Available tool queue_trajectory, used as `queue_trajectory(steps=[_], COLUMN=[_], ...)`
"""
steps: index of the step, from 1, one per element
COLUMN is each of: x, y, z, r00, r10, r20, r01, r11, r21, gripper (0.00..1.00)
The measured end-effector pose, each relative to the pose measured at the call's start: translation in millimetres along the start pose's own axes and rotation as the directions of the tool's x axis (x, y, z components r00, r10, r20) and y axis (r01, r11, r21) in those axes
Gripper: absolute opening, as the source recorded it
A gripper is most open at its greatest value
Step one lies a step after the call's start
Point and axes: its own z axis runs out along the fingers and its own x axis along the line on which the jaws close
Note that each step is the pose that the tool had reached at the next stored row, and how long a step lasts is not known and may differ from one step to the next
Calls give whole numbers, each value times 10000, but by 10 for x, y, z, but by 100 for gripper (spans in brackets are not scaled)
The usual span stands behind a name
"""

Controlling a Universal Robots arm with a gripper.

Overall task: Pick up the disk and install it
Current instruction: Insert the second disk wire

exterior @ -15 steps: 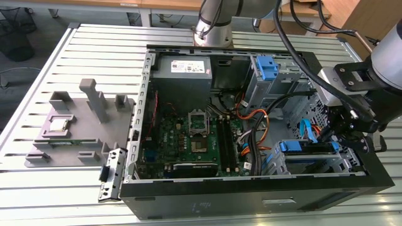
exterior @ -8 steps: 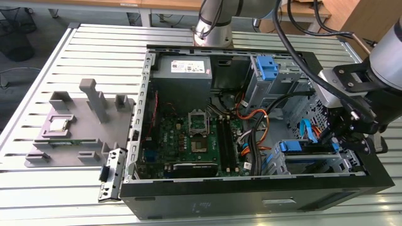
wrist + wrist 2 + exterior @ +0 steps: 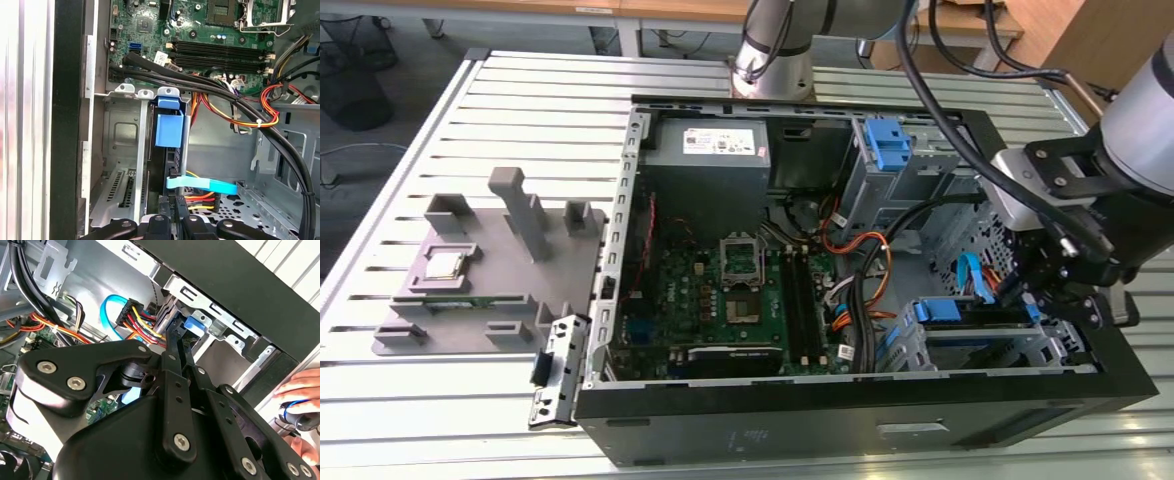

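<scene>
The disk (image 3: 961,312) stands on edge in a slot of the metal drive cage (image 3: 987,350), at the case's front corner on the exterior view's right. In the first wrist view the disk (image 3: 169,131) shows edge-on, its blue carrier tab at the far end. My gripper (image 3: 1047,300) hangs over the cage's near end. Its black fingers (image 3: 159,221) are shut together at the disk's connector end. In the second wrist view my gripper (image 3: 180,340) points at the blue tab of the disk (image 3: 194,323).
A light blue flat cable (image 3: 200,185) and red-yellow power wires (image 3: 200,202) crowd the disk's near end. A black cable bundle (image 3: 225,95) crosses above the cage. A lone blue bracket (image 3: 887,145) stands in the upper bay. A hand (image 3: 300,400) rests outside the case.
</scene>
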Motion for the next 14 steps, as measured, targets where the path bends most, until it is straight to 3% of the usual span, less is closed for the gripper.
queue_trajectory(steps=[14], x=[-1], y=[18], z=[27], r00=[10000], r10=[74], r20=[1], r01=[-74], r11=[10000], r21=[5], gripper=[16])
